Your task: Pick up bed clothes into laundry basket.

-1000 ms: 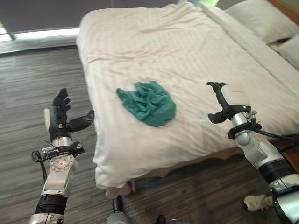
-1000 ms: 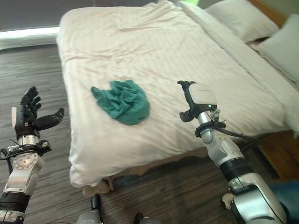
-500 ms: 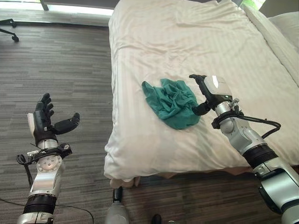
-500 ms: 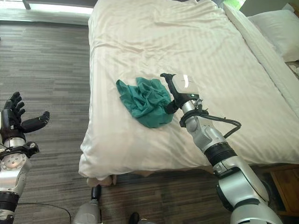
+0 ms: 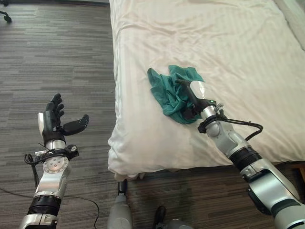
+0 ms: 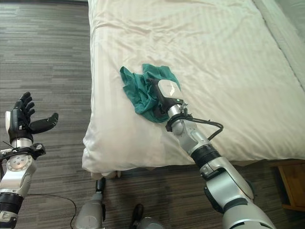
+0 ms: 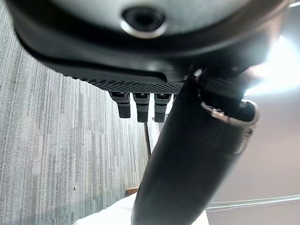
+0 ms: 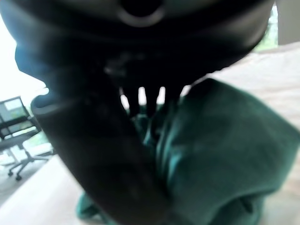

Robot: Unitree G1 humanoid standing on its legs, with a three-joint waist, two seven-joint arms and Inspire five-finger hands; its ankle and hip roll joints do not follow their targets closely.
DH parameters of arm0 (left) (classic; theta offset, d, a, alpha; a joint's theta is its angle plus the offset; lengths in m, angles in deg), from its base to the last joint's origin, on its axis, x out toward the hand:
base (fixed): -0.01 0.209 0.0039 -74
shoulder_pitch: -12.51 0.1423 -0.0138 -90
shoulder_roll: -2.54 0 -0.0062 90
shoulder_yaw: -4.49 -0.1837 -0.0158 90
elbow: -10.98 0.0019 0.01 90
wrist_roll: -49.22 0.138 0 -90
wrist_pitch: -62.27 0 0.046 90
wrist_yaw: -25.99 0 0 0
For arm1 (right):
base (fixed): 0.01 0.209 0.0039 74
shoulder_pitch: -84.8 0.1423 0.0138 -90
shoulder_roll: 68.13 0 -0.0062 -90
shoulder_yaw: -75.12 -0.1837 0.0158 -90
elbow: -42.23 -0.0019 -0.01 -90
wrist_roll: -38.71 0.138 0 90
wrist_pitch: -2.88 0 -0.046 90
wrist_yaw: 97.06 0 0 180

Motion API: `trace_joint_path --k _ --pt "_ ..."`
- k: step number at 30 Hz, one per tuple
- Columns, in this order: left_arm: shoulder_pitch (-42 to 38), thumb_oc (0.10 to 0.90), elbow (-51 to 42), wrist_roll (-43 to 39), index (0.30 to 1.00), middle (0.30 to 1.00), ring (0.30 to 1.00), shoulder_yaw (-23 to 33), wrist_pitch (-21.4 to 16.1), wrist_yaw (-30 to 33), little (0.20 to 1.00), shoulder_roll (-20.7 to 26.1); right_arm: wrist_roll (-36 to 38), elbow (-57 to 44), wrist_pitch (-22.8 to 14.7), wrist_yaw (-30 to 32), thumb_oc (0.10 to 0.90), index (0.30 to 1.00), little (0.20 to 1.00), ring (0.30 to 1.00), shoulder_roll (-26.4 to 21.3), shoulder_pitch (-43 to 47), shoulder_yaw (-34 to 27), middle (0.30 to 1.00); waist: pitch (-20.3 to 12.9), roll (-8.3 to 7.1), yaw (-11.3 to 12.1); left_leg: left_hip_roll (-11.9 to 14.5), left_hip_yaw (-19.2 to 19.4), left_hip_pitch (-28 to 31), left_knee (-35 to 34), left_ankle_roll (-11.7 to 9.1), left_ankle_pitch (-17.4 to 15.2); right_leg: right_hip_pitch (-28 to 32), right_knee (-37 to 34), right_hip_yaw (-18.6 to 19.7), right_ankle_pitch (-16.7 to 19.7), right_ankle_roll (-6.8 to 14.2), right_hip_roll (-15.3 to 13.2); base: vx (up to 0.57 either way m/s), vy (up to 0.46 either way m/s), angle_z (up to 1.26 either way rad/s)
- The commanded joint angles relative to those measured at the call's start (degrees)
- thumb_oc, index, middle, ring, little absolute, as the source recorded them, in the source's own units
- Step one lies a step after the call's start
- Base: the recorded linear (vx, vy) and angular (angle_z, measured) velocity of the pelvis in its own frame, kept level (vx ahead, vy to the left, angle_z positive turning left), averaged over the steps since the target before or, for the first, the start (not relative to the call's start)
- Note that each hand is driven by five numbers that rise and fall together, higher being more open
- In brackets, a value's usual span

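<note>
Your right hand point(image 5: 195, 98) lies on top of the green garment point(image 5: 167, 93), which sits crumpled on the white bed point(image 5: 238, 52) close to the mattress corner nearest you. The fingers reach forward over the cloth and the thumb hangs down on the near side of the pile. In the right wrist view the green fabric point(image 8: 225, 159) bulges up right against the hand, with the fingers point(image 8: 150, 101) extended past it and only loosely separated. The fingers have not closed on a fold and merely rest on the cloth; the cloth is not lifted off the sheet.

Your left hand point(image 5: 55, 117) is raised over the grey wood-grain floor point(image 5: 57, 57), well apart from the bed's edge. Palm faces inward, fingers upright and slightly fanned, thumb stuck out sideways toward the bed. It holds nothing. The left wrist view confirms this: straight fingers point(image 7: 138, 105) in a row, thumb point(image 7: 192, 159) jutting forward, floor beyond.

The sheet around the garment shows soft wrinkles.
</note>
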Motion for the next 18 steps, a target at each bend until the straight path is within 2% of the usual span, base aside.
trace_joint_path --k 1,3,6,8,10,12,13,17,18 --pt "-13.58 0.800 -0.49 1.14 0.900 0.900 0.900 -1.25 -5.64 1.90 0.900 3.58 2.59 3.96 -1.40 1.10 0.400 0.300 0.300 0.300 2.06 7.23 2.66 0.300 -2.31 0.14 0.36 5.58 4.40 3.79 0.05 -5.69 -4.61 -5.39 0.16 0.65 2.89 5.41 -8.17 -0.01 0.005 0.06" --pt "-17.34 0.800 1.67 -1.83 0.900 0.900 0.900 -1.69 -6.66 2.40 0.900 3.90 3.85 8.43 -0.94 0.45 0.400 0.300 0.300 0.300 2.84 10.07 4.26 0.300 -2.46 0.51 0.17 5.57 4.39 3.37 0.05 -5.87 -4.49 -5.87 0.16 0.64 3.03 5.55 -8.25 0.00 0.019 -0.01" --pt "-21.08 0.800 4.78 -3.07 0.900 0.900 0.900 -3.62 -6.80 2.62 0.900 4.99 4.87 9.24 -0.78 0.27 0.400 0.300 0.300 0.300 2.61 12.84 5.31 0.300 -2.75 0.48 -0.59 5.50 4.71 3.55 0.05 -5.84 -4.59 -5.90 0.16 0.74 3.18 5.76 -8.42 -0.02 0.034 -0.01" --pt "-25.21 0.800 8.54 -3.49 0.900 0.900 0.900 -5.98 -6.45 2.89 0.900 6.21 6.05 9.35 -0.39 0.61 0.400 0.300 0.300 0.300 1.75 15.62 5.74 0.300 -3.32 0.21 -1.93 5.29 5.29 4.41 0.05 -5.65 -5.13 -5.51 0.16 1.30 3.64 6.10 -8.78 -0.03 0.077 0.01" --pt "-26.16 0.800 9.63 -3.18 0.900 0.900 0.900 -6.90 -5.93 2.83 0.900 6.77 6.13 8.73 -0.34 0.74 0.400 0.300 0.300 0.300 0.82 16.82 5.74 0.300 -4.06 -0.03 -2.85 5.20 5.70 5.29 0.05 -5.49 -5.62 -5.20 0.16 1.76 4.02 6.28 -9.05 0.01 0.083 0.00" --pt "-27.01 0.800 10.11 -2.91 0.900 0.900 0.900 -7.46 -5.71 2.79 0.900 7.54 6.29 7.48 -0.26 1.06 0.400 0.300 0.300 0.300 -1.35 18.73 5.57 0.300 -5.05 -0.44 -3.76 4.97 6.24 6.52 0.05 -5.28 -6.35 -4.84 0.16 2.66 4.48 6.52 -9.38 0.03 0.109 -0.07" --pt "-27.44 0.800 9.52 -2.89 0.900 0.900 0.900 -7.53 -5.44 2.68 0.900 8.03 6.34 5.28 0.00 1.19 0.400 0.300 0.300 0.300 -4.17 21.01 5.18 0.300 -5.89 -0.89 -4.50 4.69 6.86 8.11 0.05 -5.07 -7.07 -4.25 0.16 3.56 4.86 6.76 -9.71 0.03 0.110 -0.18" --pt "-29.29 0.800 9.73 -2.97 0.900 0.900 0.900 -8.07 -5.08 2.38 0.900 9.66 7.19 3.33 -0.07 1.85 0.400 0.300 0.300 0.300 -10.47 24.53 4.67 0.300 -8.27 -1.70 -5.91 4.49 7.85 10.23 0.05 -4.76 -8.05 -3.43 0.47 4.58 5.44 7.29 -10.29 0.05 0.096 -0.20" --pt "-33.51 0.800 10.75 -3.35 0.900 0.900 0.900 -9.79 -4.99 2.00 0.900 11.86 8.30 4.24 -0.12 2.66 0.400 0.300 0.300 0.300 -15.18 29.32 5.69 0.300 -9.77 -2.44 -7.12 4.25 8.72 11.94 0.05 -4.53 -8.90 -2.92 0.74 5.34 5.87 7.76 -10.65 0.06 0.113 -0.30"
